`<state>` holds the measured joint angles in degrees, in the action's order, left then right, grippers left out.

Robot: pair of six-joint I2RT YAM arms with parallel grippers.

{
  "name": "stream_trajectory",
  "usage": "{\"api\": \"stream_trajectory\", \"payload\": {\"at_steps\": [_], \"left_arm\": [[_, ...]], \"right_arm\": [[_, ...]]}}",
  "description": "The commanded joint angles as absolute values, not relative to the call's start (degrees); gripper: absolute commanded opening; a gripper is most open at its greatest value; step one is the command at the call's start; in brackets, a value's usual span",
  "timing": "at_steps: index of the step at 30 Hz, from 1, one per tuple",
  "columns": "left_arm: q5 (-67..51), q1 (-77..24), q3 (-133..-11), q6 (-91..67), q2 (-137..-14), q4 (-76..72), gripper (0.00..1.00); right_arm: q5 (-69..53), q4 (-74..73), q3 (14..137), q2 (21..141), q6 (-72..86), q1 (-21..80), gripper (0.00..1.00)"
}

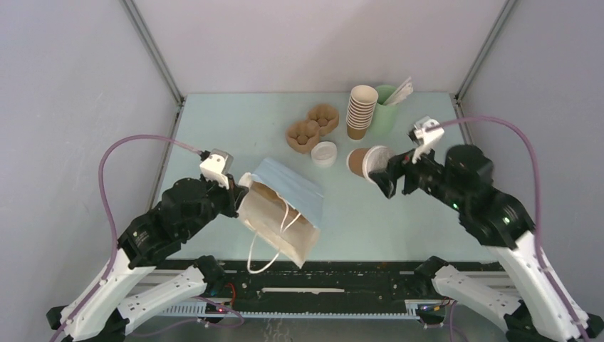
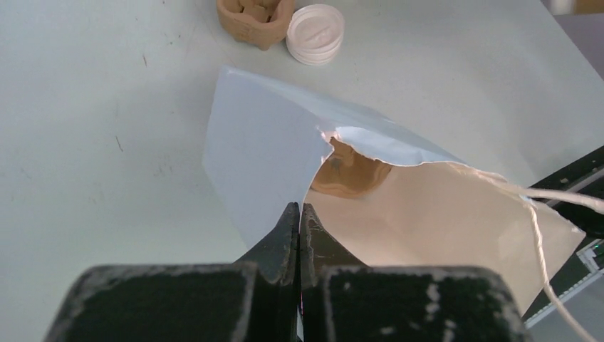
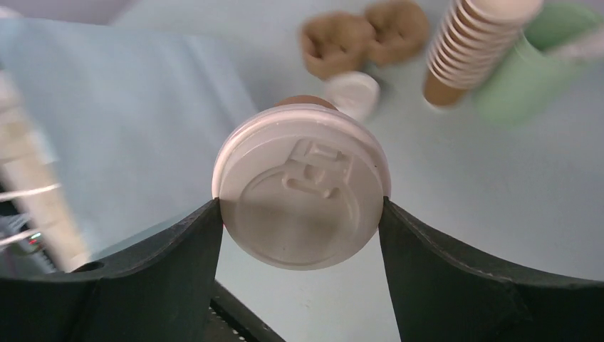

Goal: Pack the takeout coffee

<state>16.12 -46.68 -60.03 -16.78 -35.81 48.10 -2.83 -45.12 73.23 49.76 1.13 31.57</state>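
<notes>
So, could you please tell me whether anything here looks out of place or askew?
Yes: the takeout coffee lies sideways in the right tool, gripped at its white lid, so it could leak. The paper bag is tipped over, its rim pinched by the left tool and looking crumpled there.

You're in a lab test cell: plain grey panel walls and a pale green tabletop surround both jaws.

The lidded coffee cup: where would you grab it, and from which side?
Probably at the white lid rim, coming from the lid end with fingers on opposite sides: it's round and widest there. The right gripper holds the coffee cup this way.
</notes>
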Motion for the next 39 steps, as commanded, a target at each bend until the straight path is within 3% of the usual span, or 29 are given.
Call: {"api": "stream_trajectory", "payload": {"at_steps": [1, 7, 13, 26, 39], "left_arm": [[16.7, -46.5, -58.8, -11.0, -34.3, 43.6, 0.0], [20.6, -46.5, -60.2, -10.9, -35.7, 44.4, 0.0], [22.1, -46.5, -62.3, -14.1, -38.2, 47.6, 0.0], [23.1, -46.5, -62.4, -14.6, -36.5, 48.6, 0.0], [24.2, -46.5, -63.5, -16.4, -35.4, 49.4, 0.0]], "right_arm": [[-4.0, -40.6, 75.0, 45.5, 0.1, 40.7, 0.67], [-3.1, -38.1, 77.3, 46.5, -3.8, 53.2, 0.67], [-0.1, -38.6, 85.7, 55.5, -6.5, 65.4, 0.67], [22.9, -45.2, 103.7, 74.1, -17.8, 91.2, 0.66], [21.6, -46.1, 105.9, 80.3, -16.4, 92.0, 0.65]]}}
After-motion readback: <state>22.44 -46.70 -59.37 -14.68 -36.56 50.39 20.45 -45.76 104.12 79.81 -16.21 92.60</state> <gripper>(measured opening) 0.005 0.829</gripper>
